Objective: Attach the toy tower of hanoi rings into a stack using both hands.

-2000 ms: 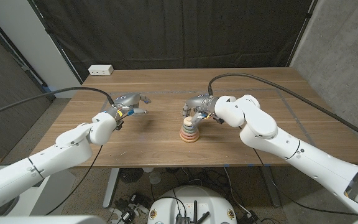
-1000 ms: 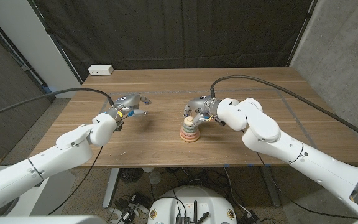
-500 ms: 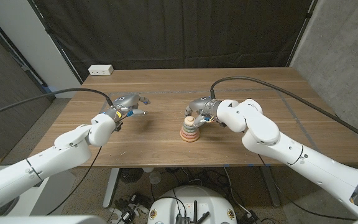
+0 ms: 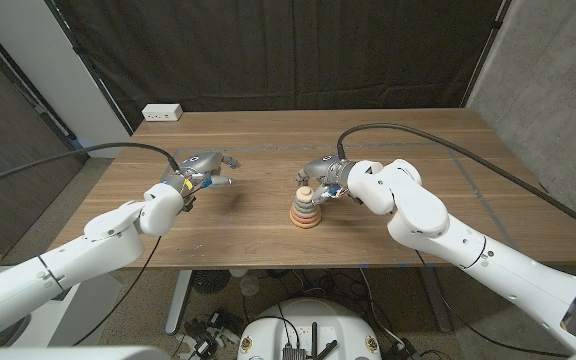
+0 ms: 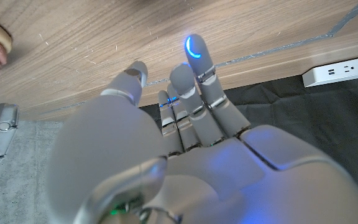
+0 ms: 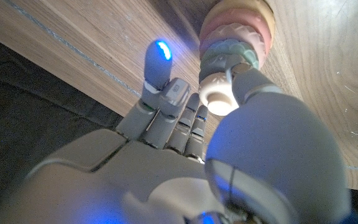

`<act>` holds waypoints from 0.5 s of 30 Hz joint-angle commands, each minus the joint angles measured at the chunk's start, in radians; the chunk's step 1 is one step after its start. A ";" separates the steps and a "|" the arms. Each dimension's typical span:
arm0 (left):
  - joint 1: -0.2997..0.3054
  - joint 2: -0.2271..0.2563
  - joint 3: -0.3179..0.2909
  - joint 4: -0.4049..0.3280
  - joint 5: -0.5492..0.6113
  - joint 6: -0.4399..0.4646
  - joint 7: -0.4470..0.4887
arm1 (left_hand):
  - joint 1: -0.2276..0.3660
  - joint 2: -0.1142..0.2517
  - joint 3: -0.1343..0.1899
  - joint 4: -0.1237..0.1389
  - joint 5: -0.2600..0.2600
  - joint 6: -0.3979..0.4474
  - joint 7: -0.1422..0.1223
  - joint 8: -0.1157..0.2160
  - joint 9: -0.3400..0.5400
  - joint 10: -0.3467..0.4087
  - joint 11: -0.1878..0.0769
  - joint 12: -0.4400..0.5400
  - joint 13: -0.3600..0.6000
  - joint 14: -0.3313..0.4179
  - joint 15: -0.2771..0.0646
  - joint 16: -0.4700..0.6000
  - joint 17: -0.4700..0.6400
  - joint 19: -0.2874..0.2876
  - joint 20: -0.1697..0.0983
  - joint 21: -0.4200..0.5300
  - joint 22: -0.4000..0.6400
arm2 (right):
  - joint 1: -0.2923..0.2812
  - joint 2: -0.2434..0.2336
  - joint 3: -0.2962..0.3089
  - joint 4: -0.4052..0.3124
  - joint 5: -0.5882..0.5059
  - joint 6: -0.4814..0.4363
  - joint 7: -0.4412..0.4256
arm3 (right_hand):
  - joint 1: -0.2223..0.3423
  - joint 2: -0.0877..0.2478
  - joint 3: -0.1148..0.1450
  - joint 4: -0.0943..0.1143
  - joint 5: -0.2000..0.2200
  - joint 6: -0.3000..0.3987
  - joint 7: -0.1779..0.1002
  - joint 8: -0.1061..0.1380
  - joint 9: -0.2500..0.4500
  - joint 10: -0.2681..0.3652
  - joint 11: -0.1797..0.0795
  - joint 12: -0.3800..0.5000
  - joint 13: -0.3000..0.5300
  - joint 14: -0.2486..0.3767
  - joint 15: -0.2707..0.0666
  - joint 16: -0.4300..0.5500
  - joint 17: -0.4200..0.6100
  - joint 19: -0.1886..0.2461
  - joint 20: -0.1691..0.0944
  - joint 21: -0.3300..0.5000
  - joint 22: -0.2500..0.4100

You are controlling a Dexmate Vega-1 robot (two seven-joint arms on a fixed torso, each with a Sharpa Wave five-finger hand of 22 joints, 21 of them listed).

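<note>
**Head view: right hand at the top of the ring stack, left hand waiting well off to the side**

Head view, centre of the frame: the ring stack (image 4: 305, 208) stands upright on the wooden table (image 4: 368, 135), widest ring at the bottom, narrowing upward in soft orange, pink and green bands to a pale rounded cap. Its long axis runs straight up from the tabletop.

The right hand (image 4: 320, 176) sits just beside and above the stack's top, on its right side. In the right wrist view the thumb lies against the cream cap (image 6: 217, 94) while the other fingers (image 6: 166, 106) reach past it, spread. Whether it pinches the cap or only touches it, I cannot tell. Any further move looks like the hand opening and easing off the cap.

The left hand (image 4: 201, 171) hovers at centre left, well apart from the stack, which lies to its right across bare wood. It holds nothing; its fingers (image 5: 194, 81) are loosely extended. The right hand is far nearer.

The rings look smooth, matte and rounded, like painted wood or soft plastic. The table has a dark, fine grain. A white power strip (image 4: 162, 113) lies at the table's far upper-left edge, against a black curtain (image 4: 288, 50).
</note>
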 commanded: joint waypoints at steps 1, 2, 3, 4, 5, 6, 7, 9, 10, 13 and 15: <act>0.008 0.007 -0.009 0.004 -0.010 -0.010 0.005 | 0.010 0.002 0.007 0.003 -0.001 0.010 -0.004 0.002 0.006 0.012 -0.003 -0.002 0.001 0.003 -0.023 0.007 0.003 -0.003 -0.094 0.009 0.001 | -0.014 0.017 0.015 -0.017 -0.069 0.016 0.033 | -0.008 -0.012 -0.004 0.000 -0.004 -0.012 0.001 -0.007 0.001 -0.010 0.009 0.000 0.001 -0.009 -0.044 -0.002 0.002 -0.007 -0.039 0.000 0.002; 0.008 0.007 -0.009 0.004 -0.011 -0.010 0.004 | 0.010 0.002 0.007 0.003 -0.001 0.010 -0.002 0.002 0.006 0.011 -0.003 -0.002 0.001 -0.003 -0.023 0.002 -0.003 -0.003 -0.094 0.010 0.001 | -0.015 0.018 0.018 -0.017 -0.071 0.016 0.036 | -0.010 -0.013 -0.004 0.000 -0.005 -0.014 0.001 -0.008 0.001 -0.012 0.007 0.001 0.000 -0.011 -0.044 -0.002 0.002 -0.010 -0.039 -0.001 0.001; 0.007 0.007 -0.009 0.005 -0.011 -0.011 0.003 | 0.011 0.003 0.008 0.003 -0.001 0.010 -0.004 0.002 0.006 0.011 -0.004 -0.001 0.002 0.005 -0.023 0.009 0.004 -0.004 -0.094 0.009 0.001 | -0.017 0.018 0.021 -0.017 -0.073 0.016 0.040 | -0.011 -0.014 -0.004 0.000 -0.006 -0.017 0.003 -0.010 0.001 -0.012 0.007 0.002 -0.001 -0.012 -0.044 -0.003 0.002 -0.010 -0.039 -0.001 0.001; 0.006 0.007 -0.009 0.005 -0.012 -0.012 0.003 | 0.010 0.002 0.008 0.003 -0.001 0.009 -0.002 0.001 0.006 0.012 -0.003 -0.001 0.002 0.002 -0.023 0.007 0.002 -0.004 -0.094 0.010 0.001 | -0.020 0.018 0.025 -0.017 -0.075 0.016 0.043 | -0.013 -0.015 -0.004 0.001 -0.007 -0.018 0.003 -0.010 0.001 -0.012 0.007 0.003 -0.002 -0.014 -0.044 -0.003 0.002 -0.012 -0.039 -0.002 0.000; 0.006 0.007 -0.009 0.006 -0.012 -0.013 0.002 | 0.011 0.002 0.008 0.003 -0.001 0.010 -0.003 0.001 0.006 0.010 -0.004 -0.002 0.002 0.004 -0.023 0.008 0.004 -0.004 -0.094 0.010 0.001 | -0.023 0.017 0.028 -0.017 -0.078 0.015 0.047 | -0.014 -0.015 -0.004 0.001 -0.008 -0.018 0.004 -0.010 0.001 -0.013 0.006 0.003 -0.003 -0.014 -0.044 -0.004 0.002 -0.013 -0.039 -0.003 -0.001; 0.005 0.007 -0.008 0.006 -0.011 -0.013 0.001 | 0.011 0.002 0.008 0.003 -0.001 0.009 -0.003 0.001 0.006 0.010 -0.004 -0.002 0.002 0.001 -0.023 0.005 0.001 -0.004 -0.094 0.009 0.001 | -0.027 0.016 0.032 -0.018 -0.079 0.015 0.047 | -0.014 -0.016 -0.004 0.001 -0.008 -0.017 0.003 -0.010 0.001 -0.013 0.007 0.003 -0.003 -0.015 -0.044 -0.004 0.002 -0.014 -0.039 -0.003 -0.001; 0.004 0.008 -0.009 0.006 -0.011 -0.014 0.001 | 0.010 0.003 0.009 0.003 -0.001 0.009 -0.003 0.001 0.006 0.010 -0.003 -0.002 0.002 0.002 -0.023 0.006 0.002 -0.005 -0.093 0.009 0.001 | -0.031 0.015 0.036 -0.018 -0.081 0.013 0.048 | -0.015 -0.016 -0.004 0.001 -0.009 -0.016 0.003 -0.010 0.000 -0.014 0.007 0.004 -0.004 -0.016 -0.044 -0.004 0.002 -0.011 -0.039 0.000 0.002; 0.005 0.009 -0.011 0.003 -0.012 -0.012 0.001 | 0.010 0.002 0.008 0.003 -0.001 0.009 -0.003 0.001 0.006 0.009 -0.003 -0.002 0.003 0.001 -0.023 0.006 0.002 -0.004 -0.093 0.009 0.001 | -0.042 0.012 0.047 -0.022 -0.084 0.009 0.045 | -0.017 -0.016 -0.004 0.001 -0.011 -0.015 0.003 -0.010 0.000 -0.014 0.007 0.006 -0.006 -0.018 -0.044 -0.005 0.001 -0.012 -0.039 0.001 0.002; 0.005 0.010 -0.012 0.001 -0.012 -0.010 0.000 | 0.010 0.001 0.008 0.003 -0.001 0.009 -0.002 0.001 0.006 0.009 -0.003 -0.002 0.003 0.003 -0.023 0.009 0.004 -0.004 -0.093 0.010 0.001 | -0.049 0.010 0.053 -0.025 -0.085 0.005 0.040 | -0.017 -0.016 -0.004 0.001 -0.011 -0.014 0.002 -0.010 0.000 -0.014 0.006 0.006 -0.006 -0.018 -0.044 -0.005 0.001 -0.012 -0.039 0.001 0.003; 0.010 0.014 -0.019 -0.003 -0.016 -0.007 0.002 | 0.010 0.001 0.008 0.003 -0.001 0.006 -0.002 0.000 0.006 0.002 -0.003 -0.005 0.003 0.002 -0.023 0.008 0.003 -0.004 -0.093 0.010 0.001 | -0.074 0.002 0.075 -0.035 -0.089 -0.007 0.017 | -0.018 -0.015 -0.004 0.001 -0.012 -0.010 0.000 -0.008 0.000 -0.013 0.006 0.007 -0.007 -0.019 -0.044 -0.005 0.001 -0.014 -0.039 -0.001 0.001; 0.013 0.016 -0.023 -0.008 -0.017 0.001 0.001 | 0.004 -0.002 0.005 0.005 -0.002 -0.002 -0.003 -0.003 0.007 -0.001 -0.002 -0.006 0.002 0.002 -0.023 0.008 0.003 -0.005 -0.091 0.010 0.001 | -0.092 -0.003 0.089 -0.041 -0.095 -0.019 -0.001 | -0.019 -0.014 -0.003 0.001 -0.014 -0.002 -0.002 -0.006 0.000 -0.008 0.005 0.010 -0.009 -0.024 -0.044 -0.009 -0.003 -0.014 -0.039 -0.001 0.001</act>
